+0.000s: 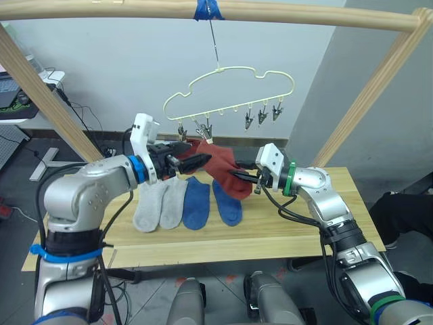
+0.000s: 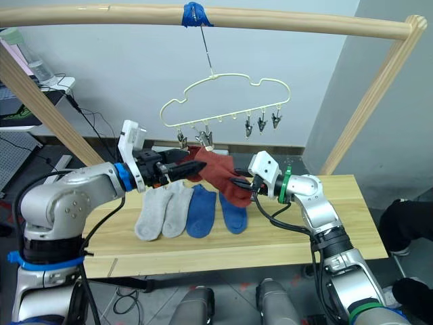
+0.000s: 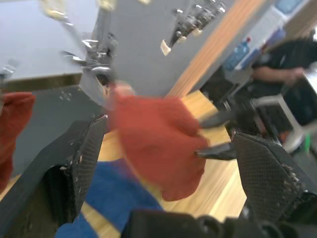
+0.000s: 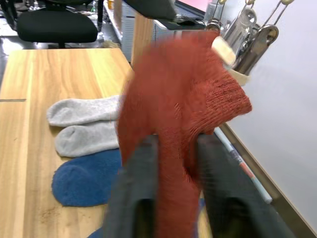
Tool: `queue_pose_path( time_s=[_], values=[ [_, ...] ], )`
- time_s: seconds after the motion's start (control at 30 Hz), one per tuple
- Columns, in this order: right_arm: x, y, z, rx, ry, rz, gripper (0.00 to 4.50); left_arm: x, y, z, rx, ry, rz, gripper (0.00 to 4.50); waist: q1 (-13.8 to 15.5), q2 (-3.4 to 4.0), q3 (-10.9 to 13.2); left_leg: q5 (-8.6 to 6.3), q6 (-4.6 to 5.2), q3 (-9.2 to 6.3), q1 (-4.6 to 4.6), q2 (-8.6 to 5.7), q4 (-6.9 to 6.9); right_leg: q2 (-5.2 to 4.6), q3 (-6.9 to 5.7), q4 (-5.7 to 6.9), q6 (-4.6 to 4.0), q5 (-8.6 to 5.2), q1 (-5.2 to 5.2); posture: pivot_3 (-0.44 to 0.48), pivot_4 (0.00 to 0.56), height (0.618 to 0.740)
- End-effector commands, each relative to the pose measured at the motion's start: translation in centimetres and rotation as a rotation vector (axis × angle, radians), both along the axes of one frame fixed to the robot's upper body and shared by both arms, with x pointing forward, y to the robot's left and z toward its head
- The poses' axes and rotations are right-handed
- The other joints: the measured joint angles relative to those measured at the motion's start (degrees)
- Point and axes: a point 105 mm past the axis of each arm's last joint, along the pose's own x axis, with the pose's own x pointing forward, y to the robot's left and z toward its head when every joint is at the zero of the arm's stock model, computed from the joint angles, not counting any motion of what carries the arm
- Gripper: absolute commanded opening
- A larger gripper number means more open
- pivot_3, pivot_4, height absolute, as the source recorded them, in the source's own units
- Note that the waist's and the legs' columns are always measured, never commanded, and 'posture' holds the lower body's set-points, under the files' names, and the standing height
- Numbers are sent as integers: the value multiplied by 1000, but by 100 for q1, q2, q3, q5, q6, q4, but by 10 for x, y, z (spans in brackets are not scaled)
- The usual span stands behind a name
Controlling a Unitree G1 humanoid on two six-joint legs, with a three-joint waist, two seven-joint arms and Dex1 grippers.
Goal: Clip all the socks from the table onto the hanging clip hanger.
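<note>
Right gripper (image 1: 242, 177): its two black fingers are pinched together on the lower part of a rust red sock (image 1: 226, 170), holding the fabric up above the table; in the right wrist view the red knit fills the gap between the fingers.
Left gripper (image 1: 196, 161): raised a little higher, pointing toward the right gripper; the left wrist view shows its fingers (image 3: 84, 158) spread wide apart with nothing clamped, the red sock hanging in the gap ahead of them.
Held rust red sock: upper edge up against a metal clip (image 1: 205, 131) of the hanger, lower end in the right gripper; whether the clip has bitten onto it I cannot tell.
Second rust red sock (image 3: 12, 124): a strip of red fabric shows at the edge of the left wrist view, just beside the neighbouring clip.
Clip hanger (image 1: 230, 91): pale yellow-green wire with a wavy outline, hung by its hook from the wooden pole (image 1: 284, 15) at a patch of blue tape (image 1: 207, 9); three clips (image 1: 262, 114) at its right end hang free.
Grey socks (image 1: 159, 203): two, lying side by side on the table (image 1: 318, 223).
Blue socks (image 1: 210, 203): two, lying just beside the grey pair on their right, under the held red sock.
Background: a person (image 3: 287, 59) in dark clothes sits well beyond the table.
</note>
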Motion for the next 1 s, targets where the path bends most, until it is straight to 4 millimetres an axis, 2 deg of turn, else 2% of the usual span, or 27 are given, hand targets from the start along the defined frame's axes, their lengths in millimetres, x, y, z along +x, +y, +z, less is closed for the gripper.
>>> queue_pose_path(
  time_s=[0.03, 0.17, 0.2, 0.43, 0.5, 0.57, 0.73, 0.9, 1.0],
  values=[
    [-10, -4, 12, 27, -26, 3, 2748, -1, 1, 9, -2, -99, 44, 4500, 22, 1, 0, 0, 0, 0, -1, -1, 1, 0, 0, 0, 0, 0, 0, 51, 160, 740],
    [-16, -8, 17, 45, -26, -38, 4256, 3, 0, 5, -5, -138, 91, 4500, 21, 1, 0, 0, 2, 9, 2, -1, 4, 0, 7, 1, 1, 0, 0, 47, 161, 740],
    [-18, -8, 21, 61, -30, -59, 4492, 5, -1, 6, -25, -157, 115, 4500, 21, 1, 0, 1, 2, 8, 2, -1, 4, 1, 6, 2, 0, 1, 0, 41, 165, 740],
    [-25, -5, 43, 139, -47, -168, 4492, 19, 2, 8, -27, -276, 254, 4500, 10, 3, -2, 1, 2, 8, 3, 1, 2, 4, 8, 2, 0, 1, -1, 31, 168, 740],
    [-27, -2, 56, 180, -63, -190, 4492, 25, 5, 9, -16, -330, 310, 4500, 6, 3, -2, 1, 2, 8, 3, 2, 2, 4, 7, 2, 0, 1, 0, 18, 170, 740],
    [-27, -3, 70, 219, -85, -223, 4500, 28, 8, 7, -60, -366, 359, 4125, 3, 3, -2, 1, 2, 8, 2, 2, 2, 4, 6, 2, 0, 1, 0, 12, 171, 740],
    [-27, -4, 75, 223, -91, -244, 4500, 35, 3, 0, -55, -390, 396, 2782, -25, 2, -3, 0, 4, 7, -2, 0, 1, 3, 5, -4, 0, 1, 0, 3, 171, 740],
    [-29, -1, 80, 219, -105, -229, 4500, 41, -6, 1, -74, -402, 394, 2782, -32, 2, -3, 0, 4, 8, -2, -1, 2, 4, 6, -5, 0, 1, 0, -1, 175, 740],
    [-31, 5, 94, 246, -104, -198, 4500, 48, -13, 1, -77, -408, 398, 2782, -43, 3, -2, 0, 4, 8, -2, 0, 1, 4, 6, -4, 0, 1, 0, -6, 178, 740]
  ],
)
